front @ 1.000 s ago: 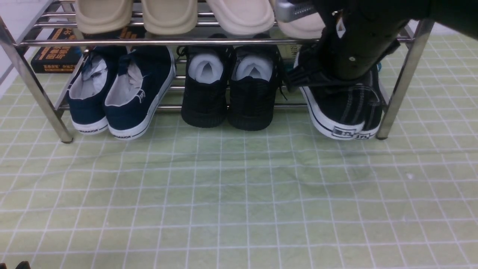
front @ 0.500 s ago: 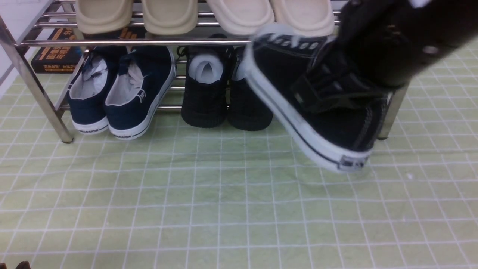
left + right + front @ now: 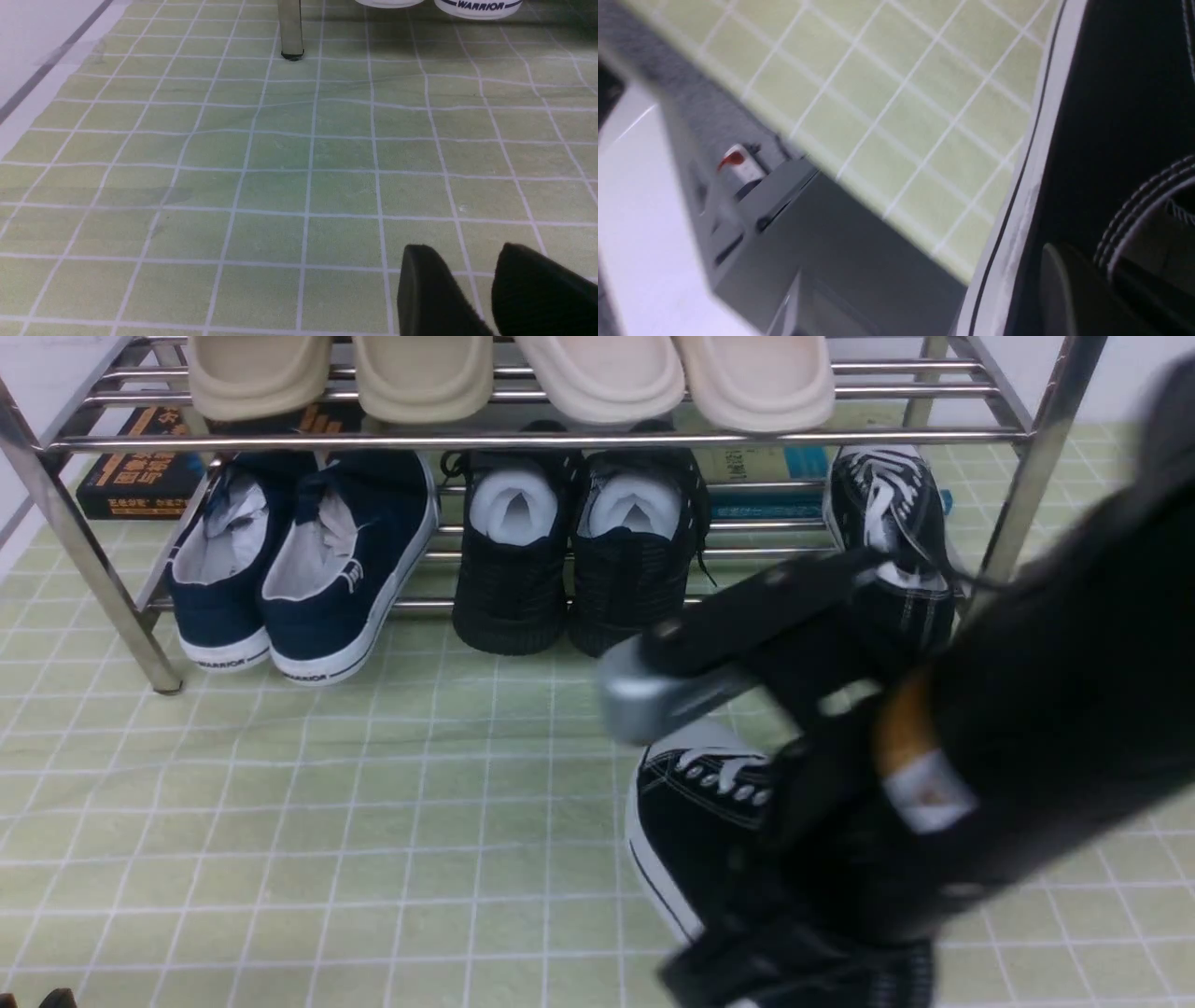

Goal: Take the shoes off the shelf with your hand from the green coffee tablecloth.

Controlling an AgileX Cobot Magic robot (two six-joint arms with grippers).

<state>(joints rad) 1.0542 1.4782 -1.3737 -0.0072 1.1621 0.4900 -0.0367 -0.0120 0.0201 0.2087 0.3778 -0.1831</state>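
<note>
Gripping one black canvas sneaker (image 3: pixel 695 840) by its side wall at the collar: right hand (image 3: pixel 1087 268), closed, likely because thin fabric suits a pinch; sneaker over the green tablecloth (image 3: pixel 373 859), near side, toe towards the rack. Left gripper (image 3: pixel 460 280), fingers apart, nothing between. Farther: matching sneaker (image 3: pixel 892 523), lower tier (image 3: pixel 775 553), right end, toe inward, perhaps so the heel faces the hand. Beside it, all-black pair (image 3: pixel 625 579).

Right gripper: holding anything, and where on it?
Yes: a black canvas sneaker. In the right wrist view, the right gripper pinches the sidewall by the white-stitched ankle opening.
</note>
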